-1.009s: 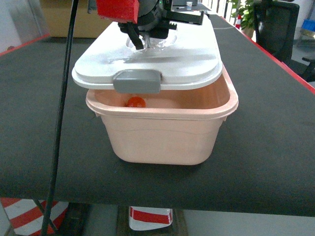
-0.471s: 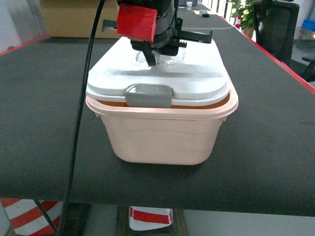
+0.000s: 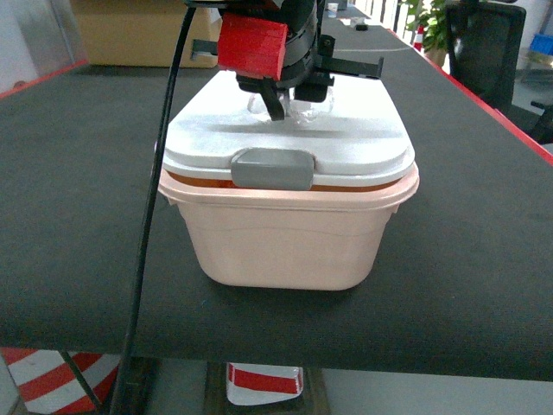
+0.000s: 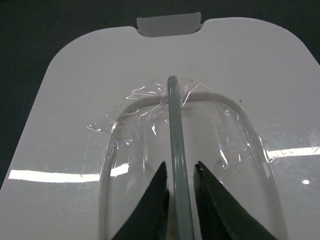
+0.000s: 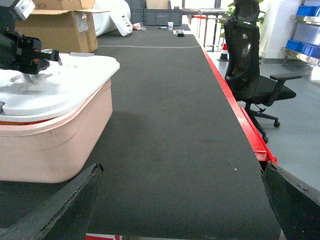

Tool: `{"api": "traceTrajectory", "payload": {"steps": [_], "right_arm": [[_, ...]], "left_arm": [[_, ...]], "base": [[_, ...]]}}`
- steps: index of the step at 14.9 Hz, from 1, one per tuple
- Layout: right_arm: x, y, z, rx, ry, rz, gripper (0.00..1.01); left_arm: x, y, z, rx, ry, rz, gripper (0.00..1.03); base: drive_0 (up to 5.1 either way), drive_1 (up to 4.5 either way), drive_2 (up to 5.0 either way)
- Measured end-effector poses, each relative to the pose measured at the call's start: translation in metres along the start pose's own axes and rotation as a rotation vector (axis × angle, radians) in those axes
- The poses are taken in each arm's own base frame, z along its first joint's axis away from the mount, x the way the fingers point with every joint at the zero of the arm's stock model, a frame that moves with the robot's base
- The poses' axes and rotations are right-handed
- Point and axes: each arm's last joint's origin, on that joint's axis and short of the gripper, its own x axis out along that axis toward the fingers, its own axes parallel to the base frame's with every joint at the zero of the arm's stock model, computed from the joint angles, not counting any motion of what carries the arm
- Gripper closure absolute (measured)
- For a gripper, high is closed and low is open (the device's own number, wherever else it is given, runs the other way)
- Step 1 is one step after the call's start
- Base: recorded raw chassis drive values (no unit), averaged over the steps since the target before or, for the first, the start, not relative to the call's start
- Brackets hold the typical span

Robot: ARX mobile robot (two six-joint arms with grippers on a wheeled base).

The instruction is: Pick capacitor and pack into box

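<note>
The pale pink box point(image 3: 285, 242) stands on the black table, with its white lid point(image 3: 346, 138) lying over the opening. A thin gap shows under the lid's front edge, by the grey latch point(image 3: 272, 169). My left gripper point(image 3: 289, 108) reaches down onto the lid top. In the left wrist view its fingers point(image 4: 155, 200) are shut on the thin grey handle point(image 4: 175, 125), on the lid point(image 4: 75, 100). My right gripper point(image 5: 181, 170) hangs open over bare table to the right of the box point(image 5: 50, 145). The capacitor is hidden.
A brown cardboard carton point(image 3: 130, 35) sits at the table's far left end. A black office chair point(image 5: 250, 70) stands beyond the red table edge point(image 5: 235, 110) on the right. A black cable point(image 3: 151, 259) hangs down in front of the box's left side.
The lid was held raised and off to the left, with an orange object showing inside the box. My left gripper has carried it right and down, covering the opening.
</note>
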Motion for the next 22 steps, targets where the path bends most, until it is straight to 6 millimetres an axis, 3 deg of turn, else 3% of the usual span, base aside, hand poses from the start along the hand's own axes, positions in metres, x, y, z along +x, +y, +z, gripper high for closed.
{"api": "traceTrajectory", "payload": {"steps": [4, 6, 8, 10, 11, 13, 15, 17, 22], "right_arm": [[0.000, 0.000, 0.000, 0.000, 0.000, 0.000, 0.03], [0.000, 0.000, 0.000, 0.000, 0.000, 0.000, 0.03], [0.000, 0.000, 0.000, 0.000, 0.000, 0.000, 0.03], [0.000, 0.000, 0.000, 0.000, 0.000, 0.000, 0.03], [0.000, 0.000, 0.000, 0.000, 0.000, 0.000, 0.03], [0.000, 0.000, 0.000, 0.000, 0.000, 0.000, 0.03], [0.000, 0.000, 0.000, 0.000, 0.000, 0.000, 0.03], [0.000, 0.000, 0.000, 0.000, 0.000, 0.000, 0.03], [0.000, 0.000, 0.000, 0.000, 0.000, 0.000, 0.03]], "left_arm": [[-0.011, 0.005, -0.003, -0.025, -0.042, -0.024, 0.45], [-0.034, 0.019, 0.009, -0.064, -0.150, -0.041, 0.22], [-0.075, 0.041, 0.026, -0.118, -0.372, -0.064, 0.03], [-0.124, 0.075, 0.022, -0.146, -0.617, -0.026, 0.05], [-0.142, 0.092, 0.006, -0.136, -0.698, 0.003, 0.05], [-0.166, 0.127, -0.055, -0.106, -0.723, 0.059, 0.05], [-0.181, 0.144, -0.091, -0.089, -0.682, 0.080, 0.05], [-0.189, 0.151, -0.101, -0.081, -0.639, 0.094, 0.05], [-0.194, 0.150, -0.103, -0.071, -0.633, 0.083, 0.05]], "base": [[0.0, 0.00, 0.0], [0.0, 0.00, 0.0], [0.0, 0.00, 0.0], [0.0, 0.00, 0.0], [0.0, 0.00, 0.0], [0.0, 0.00, 0.0], [0.0, 0.00, 0.0], [0.0, 0.00, 0.0], [0.0, 0.00, 0.0]]}}
